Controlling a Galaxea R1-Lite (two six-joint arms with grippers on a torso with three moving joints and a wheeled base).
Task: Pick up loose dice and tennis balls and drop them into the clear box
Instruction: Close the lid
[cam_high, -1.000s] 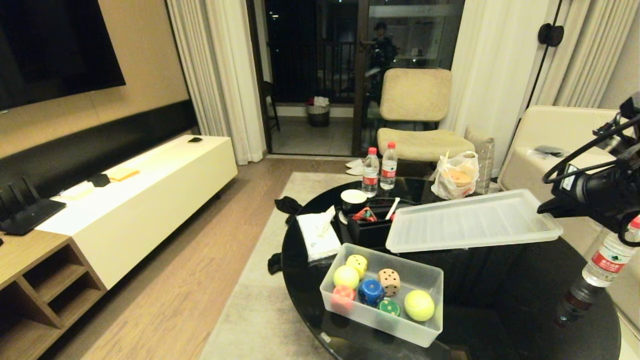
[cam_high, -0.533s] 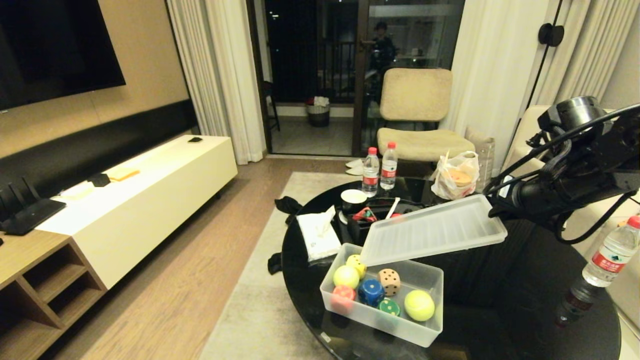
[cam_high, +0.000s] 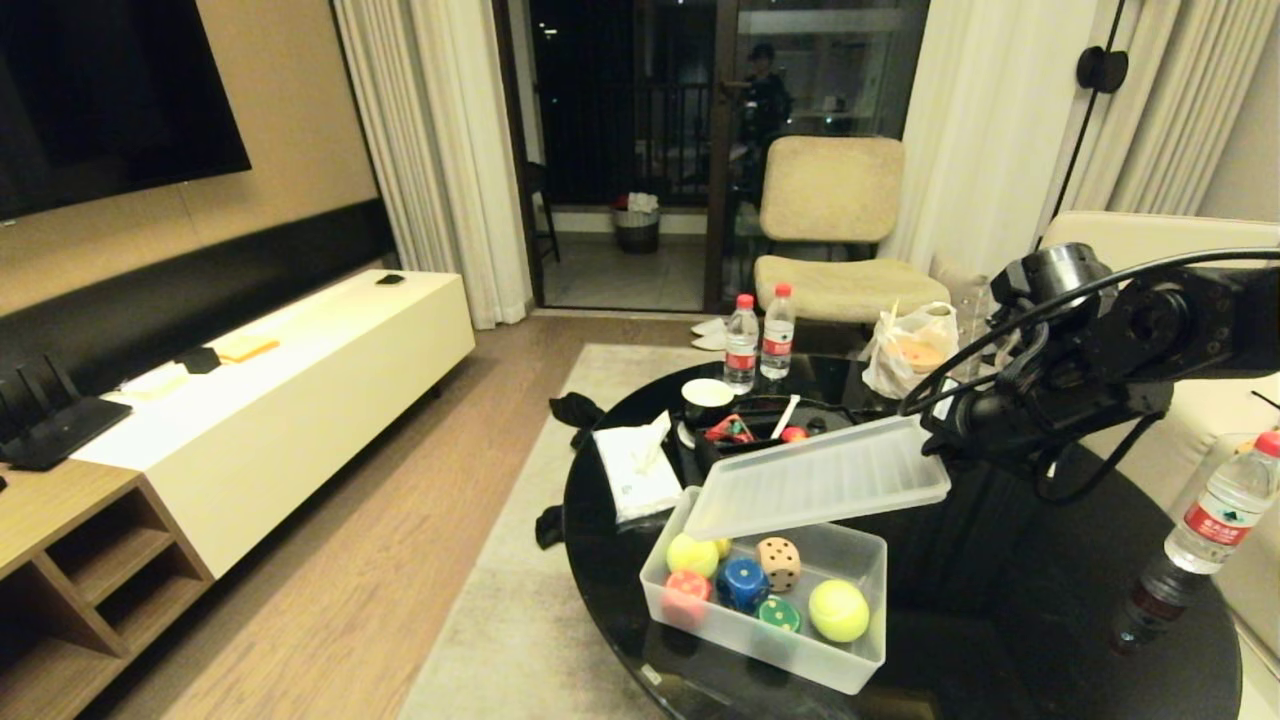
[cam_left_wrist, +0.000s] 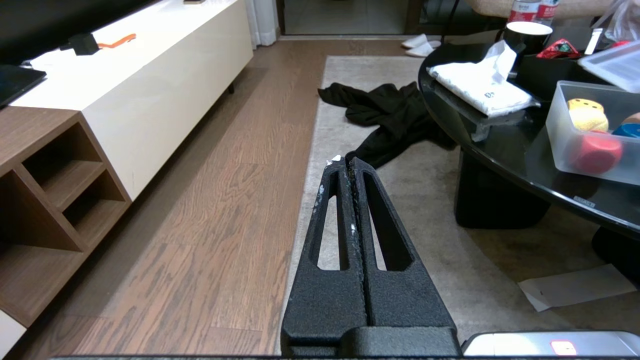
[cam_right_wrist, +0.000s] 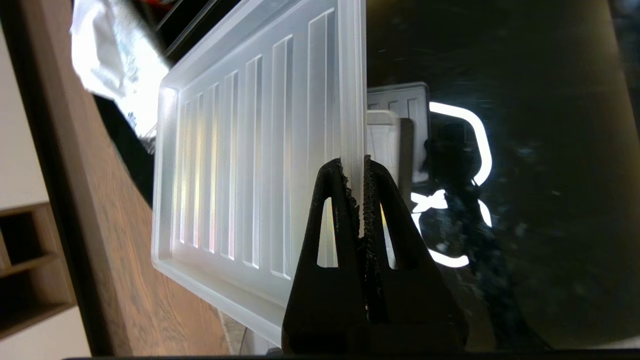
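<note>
Since a second ago the right gripper (cam_right_wrist: 361, 167) has carried the ribbed lid (cam_high: 818, 478) leftward, so it now hangs tilted over the far side of the clear box (cam_high: 855, 560), hiding part of it. Its jaws are pinched shut on the lid's thin short rim. That lid looks light, stiff and smooth, so an edge pinch could let it swivel or slip; a hold mid-rim seems steadiest. Inside the box lie 2 tennis balls (cam_high: 838, 610), a tan dice (cam_high: 778, 562) and coloured dice. The left gripper (cam_left_wrist: 346, 161) is parked closed and empty above the rug (cam_left_wrist: 435, 200). Beneath is a glossy black round table (cam_high: 1000, 620), reflective and likely slippery, in a dim living room with water bottles (cam_high: 758, 340) and a chair (cam_high: 835, 230).
</note>
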